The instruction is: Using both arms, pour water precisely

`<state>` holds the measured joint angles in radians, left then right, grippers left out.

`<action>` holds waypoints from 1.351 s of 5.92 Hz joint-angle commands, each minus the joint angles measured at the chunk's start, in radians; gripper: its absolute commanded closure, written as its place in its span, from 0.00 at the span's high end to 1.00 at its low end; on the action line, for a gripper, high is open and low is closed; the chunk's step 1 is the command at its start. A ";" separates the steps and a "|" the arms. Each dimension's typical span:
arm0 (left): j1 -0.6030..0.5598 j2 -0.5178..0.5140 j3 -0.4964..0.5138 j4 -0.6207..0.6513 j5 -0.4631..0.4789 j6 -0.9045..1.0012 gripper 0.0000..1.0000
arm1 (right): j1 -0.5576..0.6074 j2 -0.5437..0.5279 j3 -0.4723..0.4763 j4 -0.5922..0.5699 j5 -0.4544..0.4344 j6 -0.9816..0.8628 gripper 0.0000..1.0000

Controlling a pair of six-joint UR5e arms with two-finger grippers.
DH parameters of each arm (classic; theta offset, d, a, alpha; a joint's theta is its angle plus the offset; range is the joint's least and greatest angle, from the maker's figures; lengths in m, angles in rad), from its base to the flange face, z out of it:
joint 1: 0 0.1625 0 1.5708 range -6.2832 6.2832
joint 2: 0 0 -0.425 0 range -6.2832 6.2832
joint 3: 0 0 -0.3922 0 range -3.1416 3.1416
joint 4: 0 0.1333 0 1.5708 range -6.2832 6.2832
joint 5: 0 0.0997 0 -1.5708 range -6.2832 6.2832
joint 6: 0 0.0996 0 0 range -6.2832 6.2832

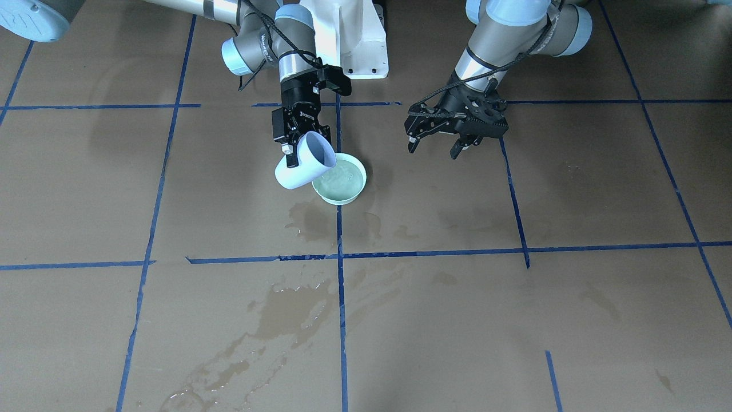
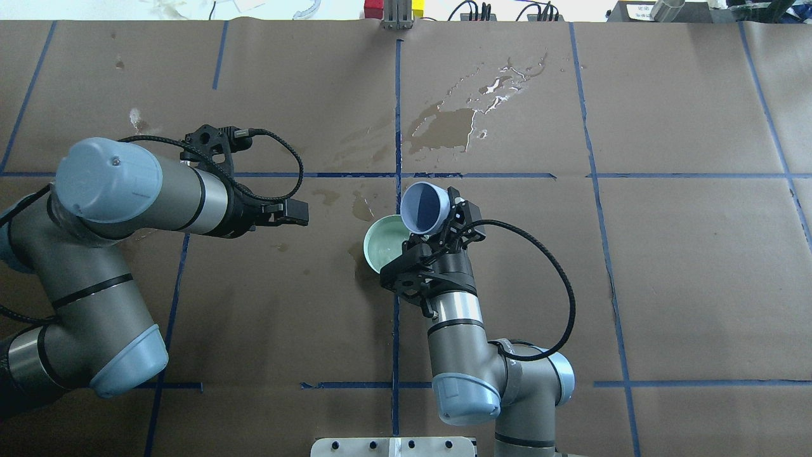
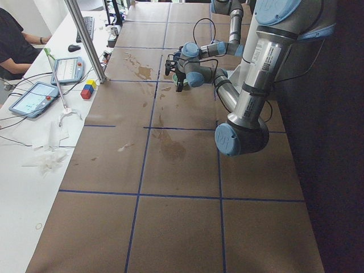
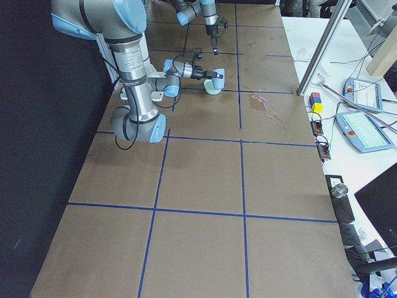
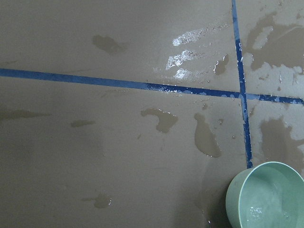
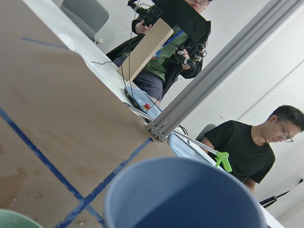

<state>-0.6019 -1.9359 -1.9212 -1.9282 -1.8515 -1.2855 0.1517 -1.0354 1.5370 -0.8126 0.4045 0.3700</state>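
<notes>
My right gripper (image 1: pixel 303 150) is shut on a pale blue cup (image 1: pixel 303 163) and holds it tilted, its mouth over the rim of a mint green bowl (image 1: pixel 329 197). The cup (image 2: pixel 425 206) and bowl (image 2: pixel 368 244) also show in the overhead view. Water (image 1: pixel 343 176) lies in the bowl as a faint glossy sheen, and it shows in the left wrist view (image 5: pixel 266 204). I see no stream leaving the cup (image 6: pixel 185 194). My left gripper (image 1: pixel 433 150) is open and empty. It hovers above the table beside the bowl, apart from it.
Spilled puddles (image 1: pixel 291 309) wet the brown paper on the operators' side of the bowl, and smaller ones (image 5: pixel 206 137) lie close to it. Blue tape lines cross the table. The white pedestal (image 1: pixel 354 40) stands behind the bowl. Operators (image 6: pixel 251 142) sit past the table's edge.
</notes>
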 commanded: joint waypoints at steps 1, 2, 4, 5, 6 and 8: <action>0.001 0.000 0.002 0.000 0.000 0.000 1.00 | 0.000 -0.025 0.000 0.131 0.002 0.206 0.00; 0.001 0.000 0.002 0.000 0.000 0.000 1.00 | 0.005 -0.029 -0.001 0.132 0.002 0.342 0.00; 0.001 0.000 0.007 0.000 0.000 0.000 1.00 | 0.011 -0.168 0.005 0.276 0.004 0.561 0.00; 0.001 0.000 0.008 0.000 0.000 0.000 1.00 | 0.011 -0.278 0.005 0.475 0.064 0.579 0.00; 0.001 0.000 0.011 0.000 0.000 0.000 1.00 | 0.023 -0.351 0.006 0.519 0.069 0.578 0.00; 0.001 0.000 0.010 0.000 0.000 0.000 1.00 | 0.072 -0.466 0.027 0.535 0.070 0.577 0.01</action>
<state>-0.6013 -1.9359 -1.9113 -1.9282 -1.8515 -1.2855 0.2015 -1.4314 1.5506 -0.2937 0.4721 0.9466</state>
